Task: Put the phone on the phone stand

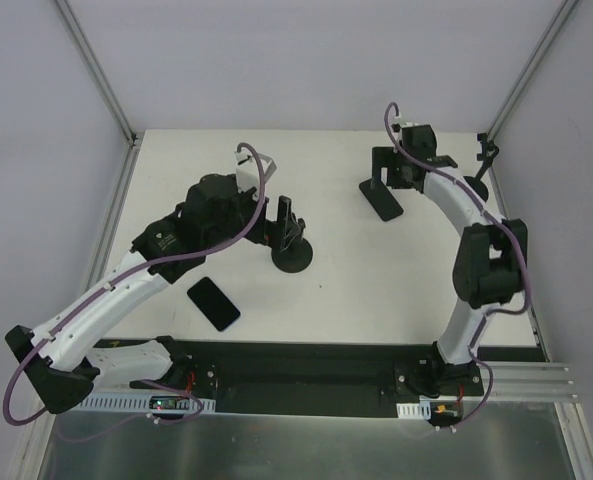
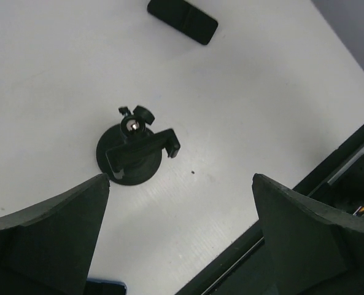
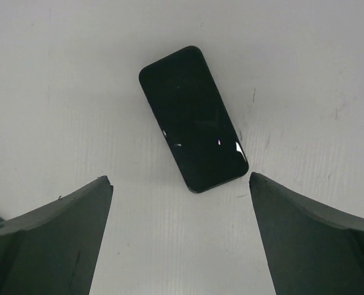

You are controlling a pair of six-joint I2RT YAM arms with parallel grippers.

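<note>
The left gripper [image 2: 180, 184] hung with its jaws spread wide and nothing between them, poised above the phone stand [image 2: 135, 153], which stood upright on its round base near the middle of the white table [image 1: 356, 290], its clamp cradle tilted on a ball joint. In the overhead view the gripper's fingers sat just above and beside the stand, though whether they touched it could not be told. Across the table, the right gripper [image 3: 180, 179] was likewise open wide and holding nothing, its two dark fingers flanking the far phone [image 3: 193, 118] from above (the screen faced up, black, catching a few specks of light). That phone lay flat and askew on the table toward the far right, well apart from the stand. A near phone [image 1: 213, 303] lay flat on the table toward the front edge, close to the left arm's forearm and to the left of the stand. Both phones rested on the table surface, neither on the stand.
</note>
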